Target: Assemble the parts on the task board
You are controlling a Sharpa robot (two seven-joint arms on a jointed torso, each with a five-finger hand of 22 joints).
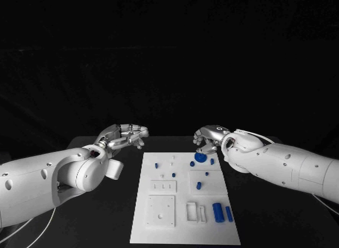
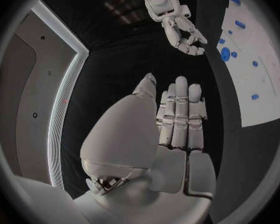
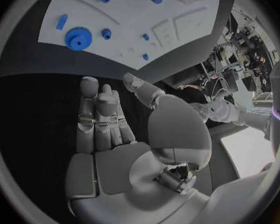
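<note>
Two hands of mine hover at the far end of the board (image 1: 186, 199), one on each side of it. My left hand (image 1: 125, 136) hangs off the board's far left corner, over the black table (image 1: 125, 206), holding nothing; in my left wrist view its fingers (image 2: 180, 109) lie straight and side by side, unclenched. My right hand (image 1: 211, 139) sits at the board's far right corner, just beyond a blue gear (image 1: 200, 156) — its fingers (image 3: 96, 114) are partly curled with nothing between them, and the gear lies free on the board beneath them.

Several blue parts lie on the board. The gear rests at its far edge, with small round pegs (image 1: 191, 164) just nearer me and a short bar (image 1: 211, 160) beside them. A small blue piece (image 1: 155, 166) sits near the board's left edge. Two blue cylinders (image 1: 218, 212) lie side by side at the board's near right, next to a white rectangular frame (image 1: 194, 211). White raised blocks (image 1: 161, 211) occupy the board's near left half.
</note>
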